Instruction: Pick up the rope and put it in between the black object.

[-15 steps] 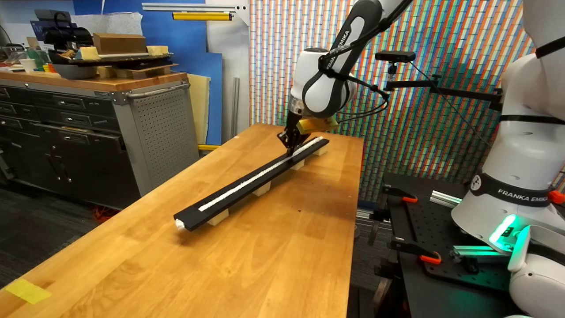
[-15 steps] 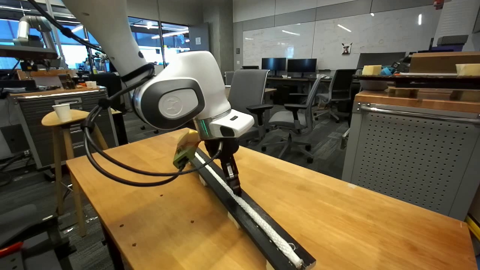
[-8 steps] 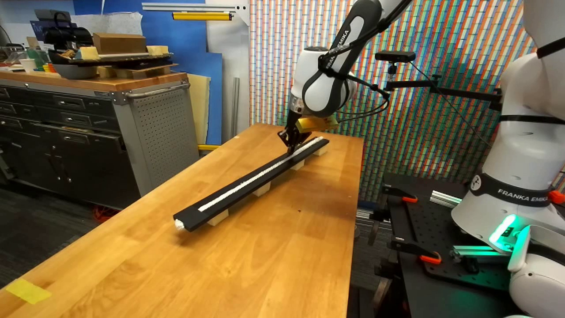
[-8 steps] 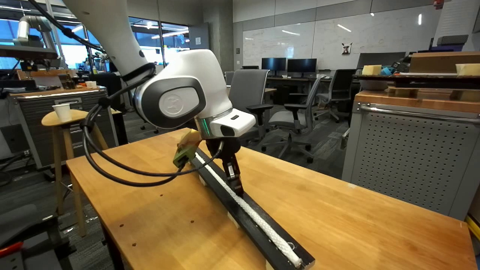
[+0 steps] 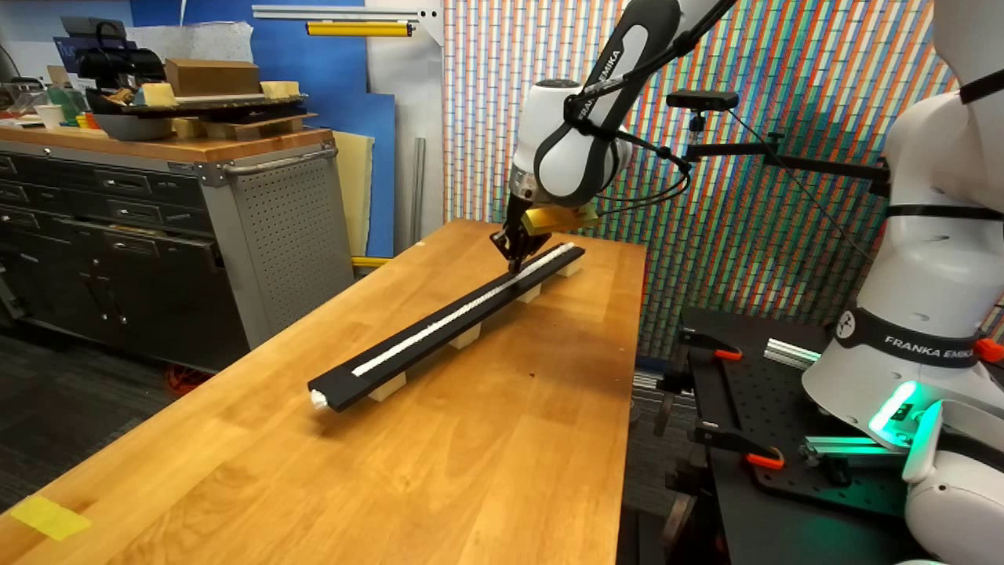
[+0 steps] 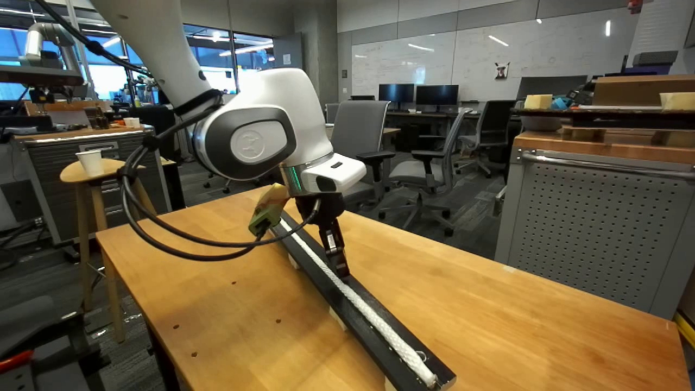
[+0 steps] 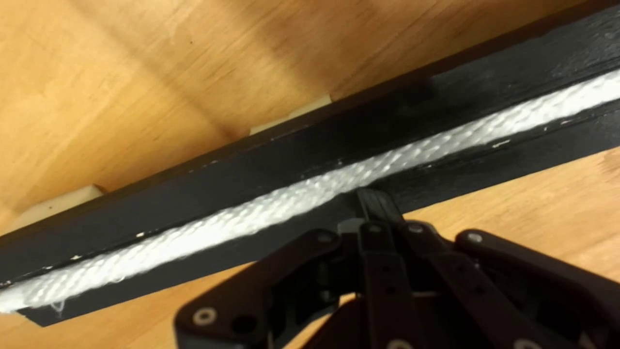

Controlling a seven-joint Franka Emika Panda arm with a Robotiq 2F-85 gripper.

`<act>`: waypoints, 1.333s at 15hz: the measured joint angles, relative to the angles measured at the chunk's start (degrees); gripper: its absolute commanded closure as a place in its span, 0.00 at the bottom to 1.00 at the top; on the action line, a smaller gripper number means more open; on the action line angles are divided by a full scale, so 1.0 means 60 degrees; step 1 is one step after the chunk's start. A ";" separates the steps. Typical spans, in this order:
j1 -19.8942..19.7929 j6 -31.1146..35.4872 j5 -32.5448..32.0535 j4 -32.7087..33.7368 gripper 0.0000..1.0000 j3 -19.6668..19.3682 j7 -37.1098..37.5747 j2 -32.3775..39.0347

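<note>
Lengthwise down the middle of the black bar (image 7: 290, 155) lies the white rope (image 7: 310, 192), with dark surface showing on both sides of it; how deep it sits there I cannot tell. In the wrist view the rope reaches the bar's left end, while in an exterior view its white length stops short of the bar's near end, where a white tuft (image 5: 318, 399) sticks out from the end face. Over the bar, away from both its ends, the gripper (image 6: 342, 275) points downward at a slight tilt. Its fingers (image 7: 378, 203) are drawn together, and their tips come down to the bar's top right beside the rope; whether they touch the rope I cannot make out. Pale blocks (image 5: 466, 336) sit beneath the bar, between it and the wooden table (image 5: 439, 471). Above the bar, the robot arm (image 6: 250, 142) carries a yellow housing (image 6: 269, 209) just beside the gripper. Well apart from the bar, a strip of yellow tape (image 5: 51, 516) is stuck to the table, a white cup (image 6: 90, 163) stands on a stool (image 6: 118, 168), and grey office chairs (image 6: 361, 130) stand beyond the bar.
</note>
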 measured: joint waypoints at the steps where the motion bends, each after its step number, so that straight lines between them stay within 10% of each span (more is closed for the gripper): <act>1: 0.0076 -0.0121 -0.0070 0.0002 1.00 -0.0003 -0.0002 -0.0029; 20: 0.0482 -0.1273 -0.1793 0.0050 1.00 -0.0488 -0.0007 -0.0119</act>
